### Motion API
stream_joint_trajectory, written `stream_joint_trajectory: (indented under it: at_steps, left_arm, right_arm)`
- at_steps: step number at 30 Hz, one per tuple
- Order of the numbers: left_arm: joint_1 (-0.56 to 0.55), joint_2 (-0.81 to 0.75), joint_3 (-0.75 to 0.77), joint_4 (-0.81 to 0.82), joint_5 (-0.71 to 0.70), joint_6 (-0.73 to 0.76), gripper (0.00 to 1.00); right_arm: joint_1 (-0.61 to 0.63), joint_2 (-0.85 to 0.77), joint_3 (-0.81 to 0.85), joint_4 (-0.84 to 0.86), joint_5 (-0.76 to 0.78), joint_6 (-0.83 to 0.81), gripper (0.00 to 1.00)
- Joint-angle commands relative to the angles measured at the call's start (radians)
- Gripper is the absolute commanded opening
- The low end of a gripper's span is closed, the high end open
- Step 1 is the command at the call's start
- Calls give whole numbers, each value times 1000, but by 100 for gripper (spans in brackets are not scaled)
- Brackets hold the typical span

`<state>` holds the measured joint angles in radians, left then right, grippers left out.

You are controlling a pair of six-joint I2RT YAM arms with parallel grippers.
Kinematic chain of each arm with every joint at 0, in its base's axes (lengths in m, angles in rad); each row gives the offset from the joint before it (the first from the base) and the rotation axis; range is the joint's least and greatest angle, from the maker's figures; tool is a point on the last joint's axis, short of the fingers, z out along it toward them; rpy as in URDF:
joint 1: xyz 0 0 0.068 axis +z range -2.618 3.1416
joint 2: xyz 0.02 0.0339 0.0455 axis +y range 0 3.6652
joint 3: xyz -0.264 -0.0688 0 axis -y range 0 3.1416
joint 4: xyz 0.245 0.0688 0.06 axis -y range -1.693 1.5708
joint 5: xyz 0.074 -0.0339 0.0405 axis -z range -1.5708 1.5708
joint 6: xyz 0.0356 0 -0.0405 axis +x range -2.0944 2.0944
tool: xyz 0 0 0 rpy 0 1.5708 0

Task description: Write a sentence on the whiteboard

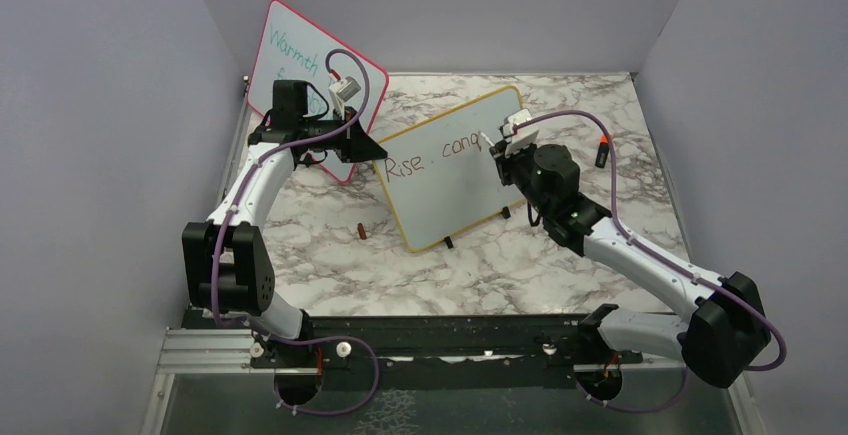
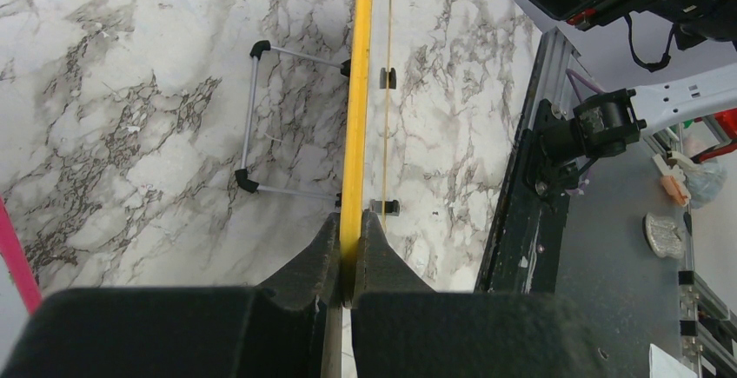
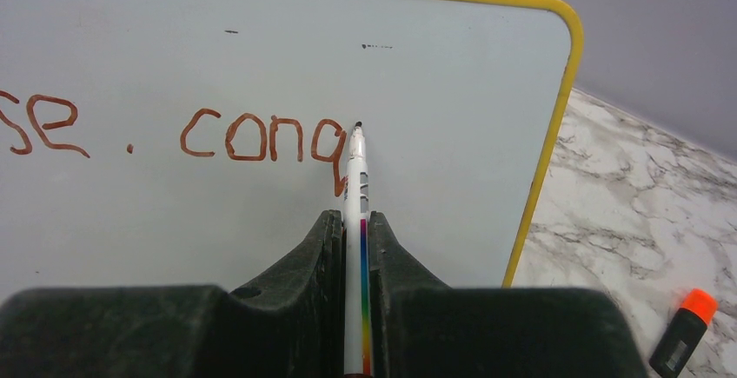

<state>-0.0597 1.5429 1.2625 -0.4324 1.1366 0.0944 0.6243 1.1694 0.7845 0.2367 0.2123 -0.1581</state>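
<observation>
The whiteboard (image 1: 455, 195) with a yellow-orange frame stands tilted at the table's middle. Brownish-red writing on it reads "Rise. conq" (image 1: 435, 158); the right wrist view shows "se. conq" (image 3: 252, 135). My left gripper (image 1: 372, 150) is shut on the board's left frame edge (image 2: 358, 91), its fingertips (image 2: 323, 252) pinching the yellow strip. My right gripper (image 1: 503, 150) is shut on a white marker with a rainbow stripe (image 3: 355, 187). The marker's tip touches the board just right of the "q".
A pink-red-framed board (image 1: 300, 65) with teal writing leans at the back left, behind my left arm. An orange-capped marker (image 1: 602, 150) lies at the right, and also shows in the right wrist view (image 3: 684, 330). A small reddish cap (image 1: 361, 230) lies on the marble. The board's wire stand (image 2: 248, 117) is behind it.
</observation>
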Motion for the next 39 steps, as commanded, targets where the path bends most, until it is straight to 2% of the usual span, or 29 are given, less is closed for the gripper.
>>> stream_joint_trajectory:
  at_steps: [1, 17, 39]
  left_arm:
    - [14, -1, 6, -37, -6, 37, 0]
    - [14, 5, 11, -36, 0, 33, 0]
    - [15, 9, 11, -36, -1, 24, 0]
  right_arm:
    - [-4, 10, 20, -6, 22, 5, 1]
    - [-5, -17, -6, -91, 9, 43, 1]
    - [-4, -16, -12, -50, 80, 33, 0]
